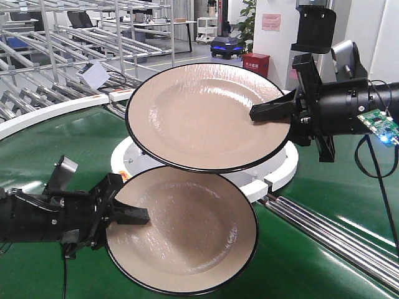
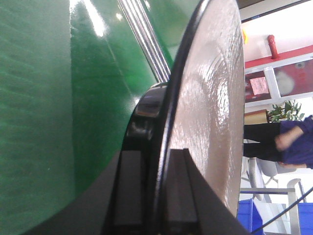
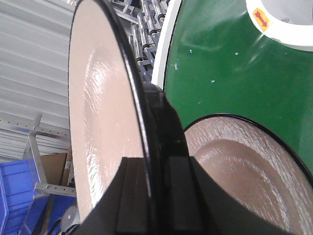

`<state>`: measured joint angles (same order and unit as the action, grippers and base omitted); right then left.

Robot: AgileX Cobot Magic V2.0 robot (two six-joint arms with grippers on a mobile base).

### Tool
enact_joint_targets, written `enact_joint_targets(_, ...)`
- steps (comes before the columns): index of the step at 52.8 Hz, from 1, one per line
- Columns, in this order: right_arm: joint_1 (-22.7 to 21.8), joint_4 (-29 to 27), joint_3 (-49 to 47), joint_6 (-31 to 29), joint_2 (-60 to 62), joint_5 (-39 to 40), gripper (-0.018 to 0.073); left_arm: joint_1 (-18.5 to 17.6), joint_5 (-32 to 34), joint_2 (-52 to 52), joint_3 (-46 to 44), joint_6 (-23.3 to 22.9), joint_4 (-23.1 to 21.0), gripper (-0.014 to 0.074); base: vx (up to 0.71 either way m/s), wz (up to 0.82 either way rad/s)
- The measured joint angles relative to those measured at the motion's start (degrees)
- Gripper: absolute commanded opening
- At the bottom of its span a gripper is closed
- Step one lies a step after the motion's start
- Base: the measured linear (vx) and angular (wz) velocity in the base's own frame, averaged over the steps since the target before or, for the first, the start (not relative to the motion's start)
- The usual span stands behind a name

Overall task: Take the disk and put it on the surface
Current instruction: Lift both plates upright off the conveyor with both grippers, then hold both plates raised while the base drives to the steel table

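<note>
Pinching right rim of upper plate (image 1: 199,118), right claw (image 1: 269,112) sits at right of front view, closed tight on both faces. Plate is held high above green belt (image 1: 324,187) and overlaps white ring (image 1: 277,171) at centre. Left claw (image 1: 128,215) at lower left clamps left rim of lower plate (image 1: 187,233), gripping it from above and below. Lower plate is beneath upper one, apart from it, low over belt. Possibly clear of belt; contact hard to judge. Metal rollers (image 1: 336,227) run along lower right.
</note>
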<state>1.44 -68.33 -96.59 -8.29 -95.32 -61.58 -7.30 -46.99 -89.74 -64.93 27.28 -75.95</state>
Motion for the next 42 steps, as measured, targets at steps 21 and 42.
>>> enact_joint_targets(21, 0.0, 0.17, 0.0, 0.0, 0.0, 0.05, -0.0008, 0.0, 0.53, 0.0, 0.0, 0.0, -0.05, -0.0001, -0.18, 0.01)
enact_joint_targets(42, 0.0, 0.19, 0.0, 0.0, 0.0, 0.0, -0.0008, 0.0, 0.47, 0.0, 0.0, 0.0, -0.05, -0.0001, -0.32, -0.01)
